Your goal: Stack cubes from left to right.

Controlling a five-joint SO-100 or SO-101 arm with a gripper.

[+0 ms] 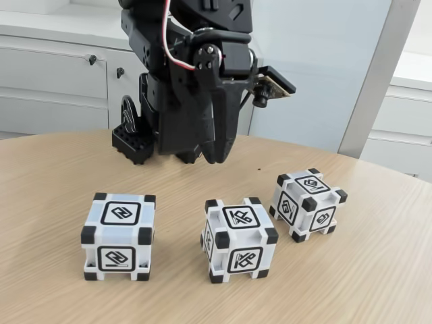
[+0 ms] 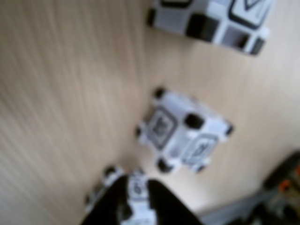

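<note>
The three cubes (image 1: 118, 236) (image 1: 239, 239) (image 1: 308, 203) sit apart in a row on the bench (image 1: 54, 297), not stacked yet, so the tool (image 1: 214, 156) hangs at 12 o'clock above them, fingers apart and holding nothing

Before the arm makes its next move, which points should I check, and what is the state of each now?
1. All three cubes apart on the table, none stacked: ok. Left cube, middle cube, right cube in the fixed view.
2. Gripper carries nothing: ok, it hangs above the table behind the cubes.
3. Jaws wide enough for a cube: cannot tell.
4. Cubes sit flat: ok.
5. Gripper lined up over the left cube: not ok, it hangs nearer the middle cube.
</note>
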